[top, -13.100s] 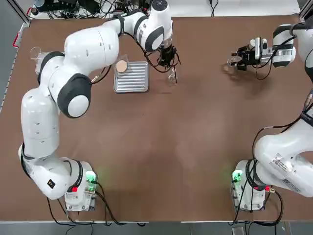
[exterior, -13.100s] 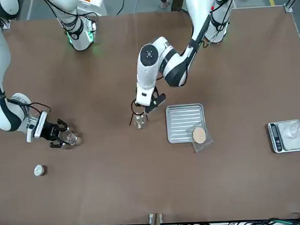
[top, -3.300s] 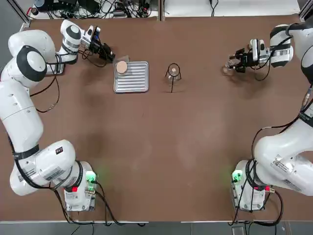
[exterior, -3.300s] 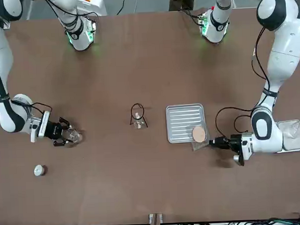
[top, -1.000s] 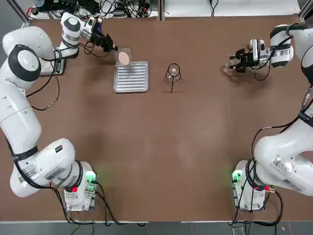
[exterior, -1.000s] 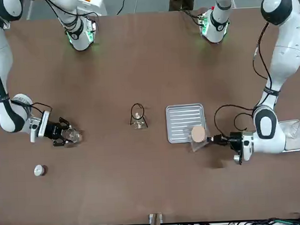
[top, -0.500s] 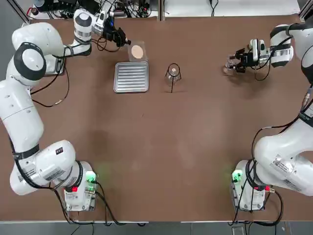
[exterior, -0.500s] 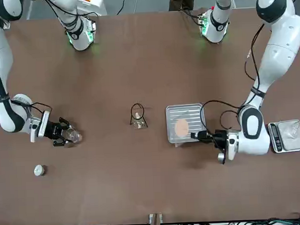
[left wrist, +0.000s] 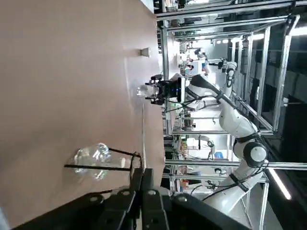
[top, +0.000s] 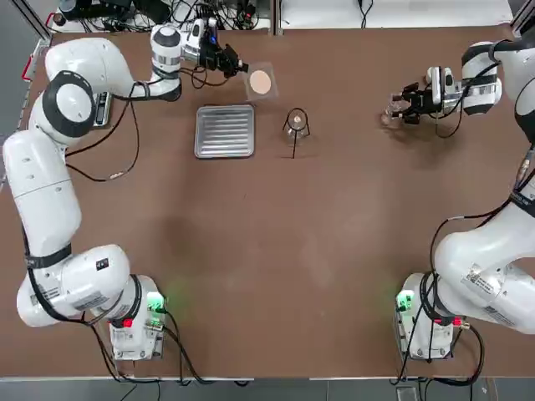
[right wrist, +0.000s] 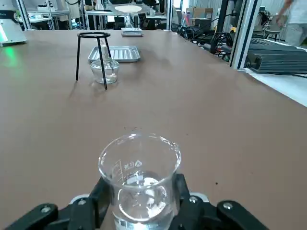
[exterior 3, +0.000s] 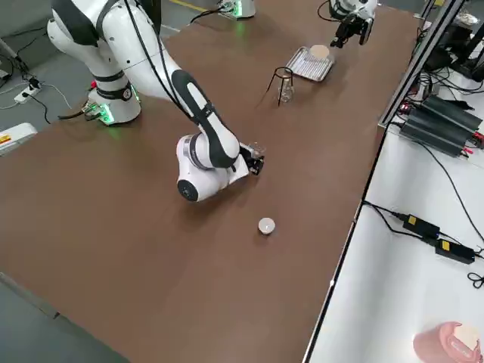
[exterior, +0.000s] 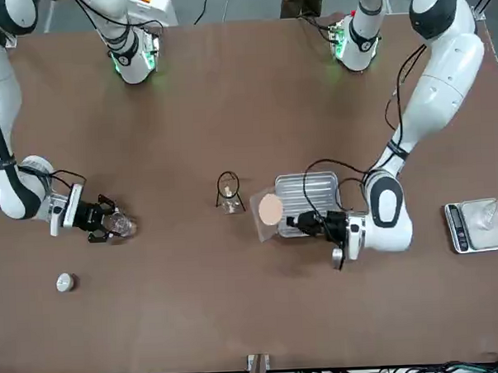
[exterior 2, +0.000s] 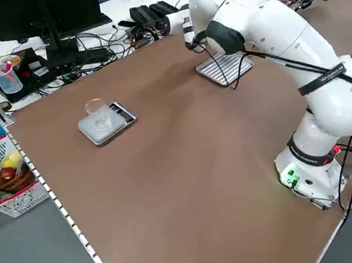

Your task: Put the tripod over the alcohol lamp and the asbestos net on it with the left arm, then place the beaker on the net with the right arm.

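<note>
The black wire tripod (top: 295, 124) stands over the clear alcohol lamp (exterior: 230, 205) at mid-table. My left gripper (top: 240, 68) is shut on one edge of the asbestos net (top: 261, 82), a grey mesh square with a tan disc. It holds the net in the air, between the tray and the tripod, slightly to the far side. In the right wrist view the net (right wrist: 128, 8) hangs above and beyond the tripod (right wrist: 94, 52). My right gripper (top: 399, 107) rests at the far right, shut on the clear beaker (right wrist: 139, 177), which stands upright on the table.
A ribbed silver tray (top: 225, 130) lies left of the tripod. A small white cap sits beyond the beaker near the far edge. A grey scale with a clear dish (exterior: 478, 224) stands at the far left. Cables and equipment line the far edge.
My left gripper has carried the net to the right, from the tray's far left corner to a spot close to the tripod. The right gripper and beaker have not moved.
</note>
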Controlling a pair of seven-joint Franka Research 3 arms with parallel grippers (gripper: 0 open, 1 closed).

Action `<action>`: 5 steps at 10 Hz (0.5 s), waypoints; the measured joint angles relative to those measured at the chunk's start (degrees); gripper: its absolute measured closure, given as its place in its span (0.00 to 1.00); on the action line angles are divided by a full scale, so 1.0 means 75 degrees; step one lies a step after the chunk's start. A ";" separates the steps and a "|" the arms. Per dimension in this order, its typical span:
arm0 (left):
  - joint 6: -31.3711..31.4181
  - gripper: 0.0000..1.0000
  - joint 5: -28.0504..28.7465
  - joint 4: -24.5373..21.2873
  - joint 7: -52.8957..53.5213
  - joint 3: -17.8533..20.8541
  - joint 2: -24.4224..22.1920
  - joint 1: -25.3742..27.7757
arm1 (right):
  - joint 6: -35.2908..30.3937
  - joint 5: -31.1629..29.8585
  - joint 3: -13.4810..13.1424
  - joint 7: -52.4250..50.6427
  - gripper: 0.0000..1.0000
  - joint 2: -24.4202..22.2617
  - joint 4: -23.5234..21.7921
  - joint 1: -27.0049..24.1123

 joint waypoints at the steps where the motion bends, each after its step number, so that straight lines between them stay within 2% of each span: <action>1: 0.0106 0.98 -0.0325 -0.0009 0.0214 0.0008 0.0010 -0.0219 | 0.0000 0.0000 0.0000 0.0000 0.42 0.0000 0.0000 0.0000; 3: 0.0650 0.98 -0.0699 -0.0012 0.0424 0.0018 0.0028 -0.0668 | 0.0000 0.0000 0.0000 0.0000 0.42 0.0000 0.0000 -0.0001; 5: 0.0852 0.98 -0.1165 -0.0017 0.0854 0.0030 0.0042 -0.0966 | 0.0000 0.0000 -0.0001 0.0000 0.42 0.0000 0.0000 -0.0002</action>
